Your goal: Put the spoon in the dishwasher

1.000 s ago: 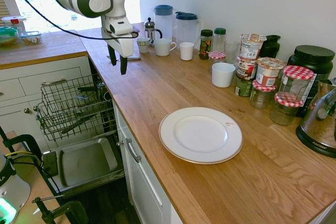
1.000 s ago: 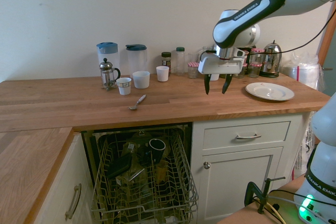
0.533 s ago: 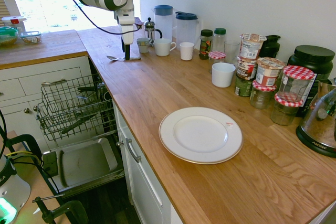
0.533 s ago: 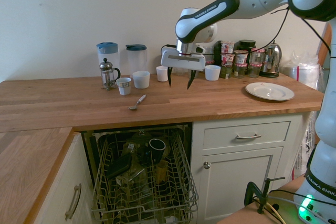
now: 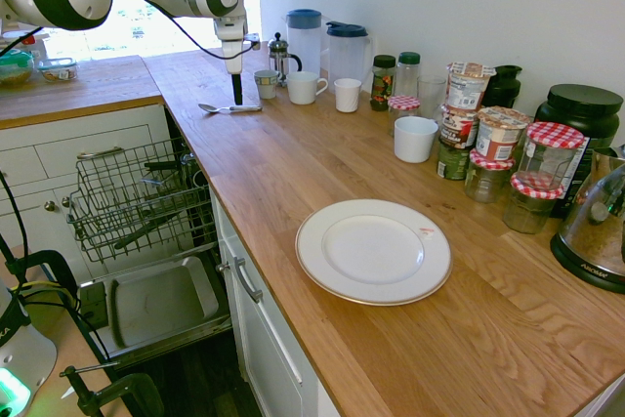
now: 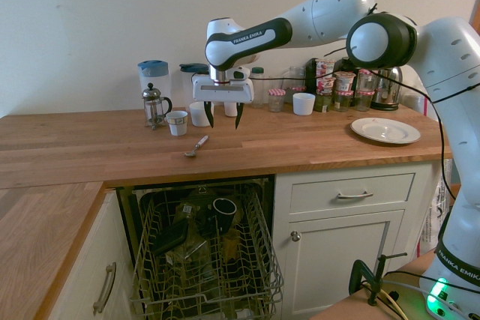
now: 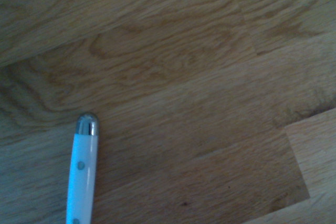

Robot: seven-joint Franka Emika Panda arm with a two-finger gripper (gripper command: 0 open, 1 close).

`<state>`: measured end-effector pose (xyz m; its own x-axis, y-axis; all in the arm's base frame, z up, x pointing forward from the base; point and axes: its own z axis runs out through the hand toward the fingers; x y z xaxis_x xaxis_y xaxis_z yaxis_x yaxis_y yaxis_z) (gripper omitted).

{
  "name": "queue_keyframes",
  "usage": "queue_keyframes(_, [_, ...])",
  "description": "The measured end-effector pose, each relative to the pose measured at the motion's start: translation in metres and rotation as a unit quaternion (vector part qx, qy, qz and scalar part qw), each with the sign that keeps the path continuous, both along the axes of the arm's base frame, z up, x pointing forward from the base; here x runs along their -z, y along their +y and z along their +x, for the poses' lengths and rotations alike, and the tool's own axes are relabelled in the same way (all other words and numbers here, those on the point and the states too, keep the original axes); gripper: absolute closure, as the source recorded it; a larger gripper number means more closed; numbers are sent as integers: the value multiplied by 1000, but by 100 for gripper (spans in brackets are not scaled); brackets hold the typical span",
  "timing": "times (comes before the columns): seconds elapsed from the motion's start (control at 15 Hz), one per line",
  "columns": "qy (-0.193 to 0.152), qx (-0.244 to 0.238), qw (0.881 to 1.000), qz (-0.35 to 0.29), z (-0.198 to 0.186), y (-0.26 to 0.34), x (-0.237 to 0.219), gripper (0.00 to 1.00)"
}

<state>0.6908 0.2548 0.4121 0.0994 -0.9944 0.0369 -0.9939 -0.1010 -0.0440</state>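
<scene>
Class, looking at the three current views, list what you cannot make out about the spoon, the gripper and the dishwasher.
- Spoon: bowl cut off by the wrist view's edge; only the handle end shows.
- Gripper: in the first exterior view its fingers overlap, hiding the gap.
- Dishwasher: rack contents dark and tangled in the second exterior view, too small in the first.

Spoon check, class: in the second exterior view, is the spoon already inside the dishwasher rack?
No: the spoon lies on the wooden counter, above the dishwasher and its pulled-out rack.
</scene>
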Motion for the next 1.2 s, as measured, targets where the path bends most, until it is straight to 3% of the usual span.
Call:
queue_keyframes(0.67, [-1,3,1000,-9,6,73,28,0])
queue_keyframes(1.2, [-24,19,1000,1,16,81,56,0])
